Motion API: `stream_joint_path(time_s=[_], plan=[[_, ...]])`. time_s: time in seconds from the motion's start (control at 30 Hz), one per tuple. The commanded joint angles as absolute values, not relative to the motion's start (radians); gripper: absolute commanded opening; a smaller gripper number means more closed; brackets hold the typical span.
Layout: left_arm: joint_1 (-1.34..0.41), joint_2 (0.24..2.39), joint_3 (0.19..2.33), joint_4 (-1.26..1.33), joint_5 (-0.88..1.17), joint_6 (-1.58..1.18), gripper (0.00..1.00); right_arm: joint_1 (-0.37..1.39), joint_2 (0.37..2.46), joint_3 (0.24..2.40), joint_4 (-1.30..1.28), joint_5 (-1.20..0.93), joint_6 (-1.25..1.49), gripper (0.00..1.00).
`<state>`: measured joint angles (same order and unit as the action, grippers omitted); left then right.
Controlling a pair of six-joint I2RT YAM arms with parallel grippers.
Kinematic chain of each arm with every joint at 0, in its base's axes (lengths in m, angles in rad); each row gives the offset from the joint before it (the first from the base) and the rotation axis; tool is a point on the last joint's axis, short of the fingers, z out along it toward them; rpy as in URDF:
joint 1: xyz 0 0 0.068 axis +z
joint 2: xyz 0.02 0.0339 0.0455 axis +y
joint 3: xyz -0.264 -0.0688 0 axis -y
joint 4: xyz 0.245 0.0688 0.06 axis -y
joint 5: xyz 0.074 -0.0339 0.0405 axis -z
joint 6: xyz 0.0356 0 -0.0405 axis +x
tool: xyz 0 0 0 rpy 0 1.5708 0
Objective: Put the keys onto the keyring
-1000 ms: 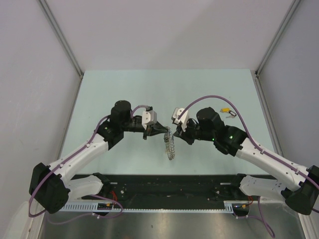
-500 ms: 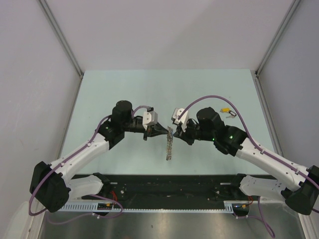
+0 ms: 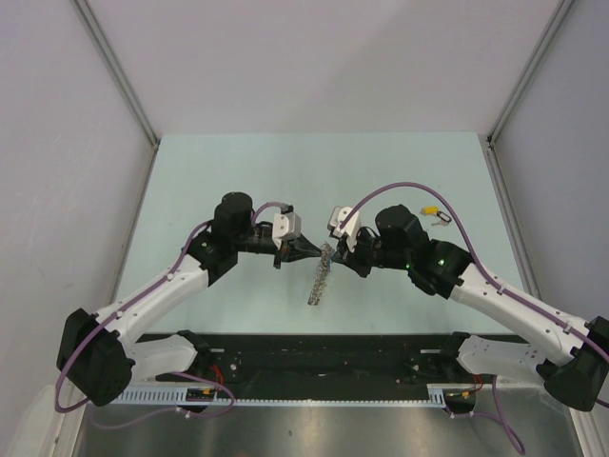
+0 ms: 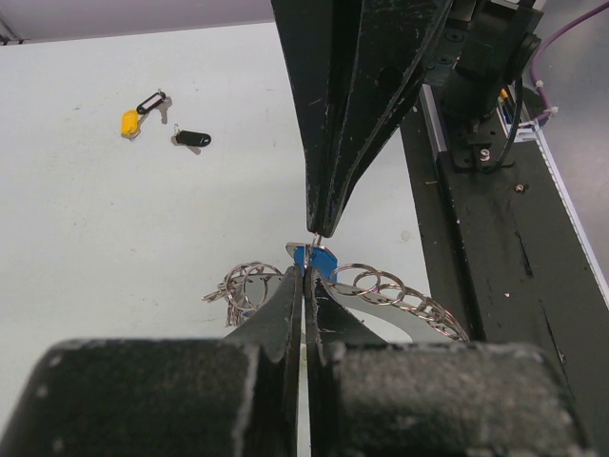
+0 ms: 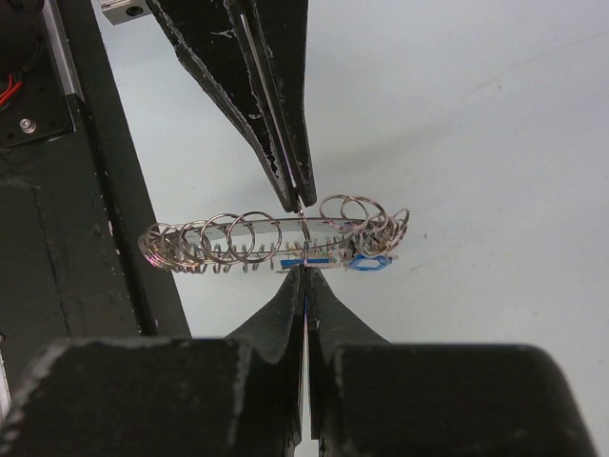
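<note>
The keyring (image 3: 318,281) hangs edge-on over the surface (image 3: 238,171), its long axis running from the near side up to where both hands meet tip to tip. There the left hand (image 4: 304,278) is clenched on its band, and the right hand (image 5: 304,274) seems to pinch the blue-tagged key (image 4: 314,259) against it. Farther off lie the yellow key (image 4: 130,121) and black key (image 4: 193,139), nearer the right arm.

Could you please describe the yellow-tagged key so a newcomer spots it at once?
On the pale green table, look just beyond the right arm, on the right side. There, the yellow-tagged key is bright, the black-tagged key beside it dark.
</note>
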<state>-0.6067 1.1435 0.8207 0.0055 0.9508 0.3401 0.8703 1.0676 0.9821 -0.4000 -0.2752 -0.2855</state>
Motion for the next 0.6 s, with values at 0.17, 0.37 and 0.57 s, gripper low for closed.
stream_joint_path(time_s=[0.17,0.37,0.57], plan=[[-0.617,1.131,0.839,0.049,1.012,0.353,0.0,0.867,1.058,1.009,-0.385,-0.284,-0.282,0.0],[-0.617,1.132,0.839,0.051,1.012,0.351,0.0,0.865,1.06,1.009,-0.388,-0.288,-0.284,0.0],[-0.617,1.134,0.841,0.052,1.017,0.347,0.0,0.865,1.065,1.008,-0.388,-0.293,-0.285,0.0]])
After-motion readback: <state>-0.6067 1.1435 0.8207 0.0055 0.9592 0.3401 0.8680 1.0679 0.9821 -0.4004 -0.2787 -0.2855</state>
